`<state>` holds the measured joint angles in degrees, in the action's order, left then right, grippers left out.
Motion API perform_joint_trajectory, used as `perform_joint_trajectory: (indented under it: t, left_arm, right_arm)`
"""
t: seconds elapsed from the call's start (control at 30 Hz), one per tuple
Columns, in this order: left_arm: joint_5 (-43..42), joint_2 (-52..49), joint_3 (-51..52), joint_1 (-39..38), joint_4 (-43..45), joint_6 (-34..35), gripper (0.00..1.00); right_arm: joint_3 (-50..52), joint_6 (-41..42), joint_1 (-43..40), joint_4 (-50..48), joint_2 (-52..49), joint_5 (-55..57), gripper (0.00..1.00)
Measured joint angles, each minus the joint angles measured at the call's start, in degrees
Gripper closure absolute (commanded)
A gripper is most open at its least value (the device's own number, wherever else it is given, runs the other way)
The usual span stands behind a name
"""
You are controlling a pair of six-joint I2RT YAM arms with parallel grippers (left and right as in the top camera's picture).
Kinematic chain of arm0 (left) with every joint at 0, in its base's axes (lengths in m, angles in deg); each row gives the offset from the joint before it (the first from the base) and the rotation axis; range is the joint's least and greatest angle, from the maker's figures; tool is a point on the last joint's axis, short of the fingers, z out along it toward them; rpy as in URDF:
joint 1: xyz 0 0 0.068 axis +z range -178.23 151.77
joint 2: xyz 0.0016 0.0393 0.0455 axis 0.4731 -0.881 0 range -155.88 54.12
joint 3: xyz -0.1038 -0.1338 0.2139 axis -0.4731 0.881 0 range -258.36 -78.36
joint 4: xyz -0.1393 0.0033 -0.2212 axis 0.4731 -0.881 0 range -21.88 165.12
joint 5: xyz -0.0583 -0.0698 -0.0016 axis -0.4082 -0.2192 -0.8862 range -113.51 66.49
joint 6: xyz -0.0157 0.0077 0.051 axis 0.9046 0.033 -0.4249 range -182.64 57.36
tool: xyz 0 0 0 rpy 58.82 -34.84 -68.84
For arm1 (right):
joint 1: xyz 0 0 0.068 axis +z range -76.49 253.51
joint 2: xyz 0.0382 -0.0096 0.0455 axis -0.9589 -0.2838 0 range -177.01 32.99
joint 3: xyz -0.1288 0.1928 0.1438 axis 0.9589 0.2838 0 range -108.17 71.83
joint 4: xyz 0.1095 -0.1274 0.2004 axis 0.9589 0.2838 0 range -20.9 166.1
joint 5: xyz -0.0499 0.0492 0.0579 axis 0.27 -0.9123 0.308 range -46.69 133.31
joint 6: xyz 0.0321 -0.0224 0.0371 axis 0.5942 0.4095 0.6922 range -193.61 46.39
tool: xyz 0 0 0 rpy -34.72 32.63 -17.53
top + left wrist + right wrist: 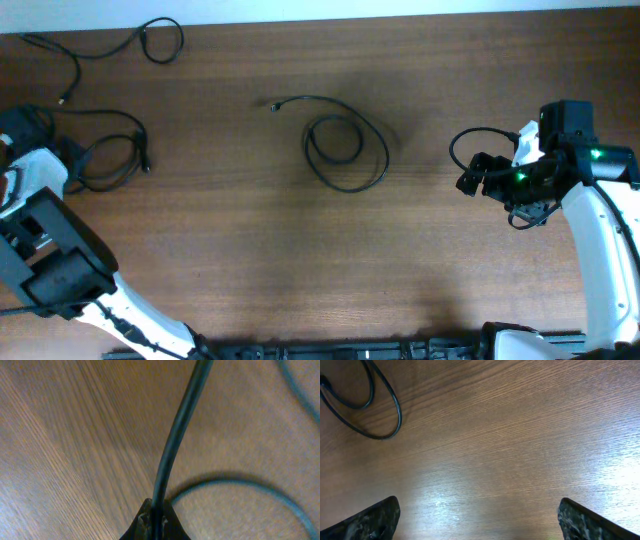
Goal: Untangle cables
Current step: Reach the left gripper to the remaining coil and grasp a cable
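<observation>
- On the table (250,260): 3 cables, each lying well apart from the others, so likely little left to separate.
- Mid-table: centre cable (346,150), coiled in about 2 turns, with its plug tail reaching toward the far left.
- By the left edge, next to the left arm: left cable (112,150), in loose overlapping loops.
- In the far-left corner: far cable (160,40), a small loop with a long tail.
- Right of the centre cable, above bare wood: right gripper (480,520), fingers spread wide and holding nothing.
- Low over the wood: left gripper (154,515), fingers pinched tight on a cord running straight out between them, most likely the left cable. Cannot tell for sure.
- To do this step well:
  - Draw the cord out slowly and low, away from the arc beside it.
  - Ease off if a loop tightens.
  - Let go only once no strand crosses another.
</observation>
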<state>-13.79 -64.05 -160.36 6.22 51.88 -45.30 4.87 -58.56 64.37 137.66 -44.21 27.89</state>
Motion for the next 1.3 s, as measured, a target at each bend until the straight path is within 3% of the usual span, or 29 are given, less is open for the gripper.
perform_joint_trajectory:
  t: [0.13,0.2,0.27,0.3,0.33,0.47,0.6,0.63,0.67,0.7,0.8,0.9,0.97,1.0,1.13,1.2,1.3]
  left_arm:
    - [-3.0,3.4,-0.8,3.2,-0.3,9.4,1.0]
    - [-6.4,3.4,-1.0,5.0,-0.9,14.6,0.82]
    - [-8.3,3.4,-1.0,5.7,-0.9,16.5,0.74]
    - [-8.9,3.4,-1.0,5.7,-1.0,17.5,0.6]
    - [-9.5,3.4,-1.0,5.7,-1.2,18.0,0.53]
    - [-10.6,3.4,-1.0,5.7,-3.9,18.7,0.47]
    - [-14.7,3.4,-1.0,5.5,-4.4,12.1,0.42]
    - [-15.6,3.4,-1.0,5.2,-4.4,10.5,0.44]
    - [-18.0,3.4,-1.0,4.8,-4.5,6.8,0.52]
    - [-19.4,3.4,-1.0,4.3,-4.6,4.9,0.52]
    - [-24.6,3.4,-1.0,1.9,-5.7,-2.8,0.36]
    - [-27.2,3.4,-1.0,-3.6,-6.3,-10.6,0.34]
    - [-27.9,3.4,-1.0,-9.5,-6.3,-13.5,0.25]
    - [-28.3,3.4,-1.0,-13.1,-6.2,-14.5,0.25]
    - [-28.9,3.4,-1.0,-27.3,-6.3,-15.4,0.3]
    - [-29.2,3.4,-1.0,-35.2,-6.0,-15.7,0.25]
    - [-27.9,3.4,-1.0,-44.2,-4.9,-16.0,0.29]
  right_arm:
    - [0.0,0.0,0.0,0.0,0.0,0.0,0.01]
    - [0.0,0.0,0.0,0.0,0.0,0.0,0.02]
    - [0.0,0.0,0.0,0.0,0.0,0.0,0.02]
    - [0.0,0.0,0.0,0.0,0.0,0.0,0.02]
    - [0.0,0.0,0.0,0.0,0.0,0.0,0.01]
    - [0.0,0.0,0.0,0.0,0.0,0.0,0.02]
    - [0.0,0.0,0.0,0.0,0.0,0.0,0.01]
    - [0.0,0.0,0.0,0.0,0.0,0.0,0.02]
    - [0.0,0.0,0.0,0.0,0.0,0.0,0.02]
    - [0.0,0.0,0.0,0.0,0.0,0.0,0.02]
    - [0.0,0.0,0.0,0.0,0.0,0.0,0.02]
    - [0.0,0.0,0.0,0.0,0.0,0.0,0.01]
    - [0.0,0.0,0.0,0.0,0.0,0.0,0.02]
    - [0.0,0.0,0.0,0.0,0.0,0.0,0.02]
    - [0.0,0.0,0.0,0.0,0.0,0.0,0.02]
    - [0.0,0.0,0.0,0.0,0.0,0.0,0.02]
    - [0.0,0.0,0.0,0.0,0.0,0.0,0.01]
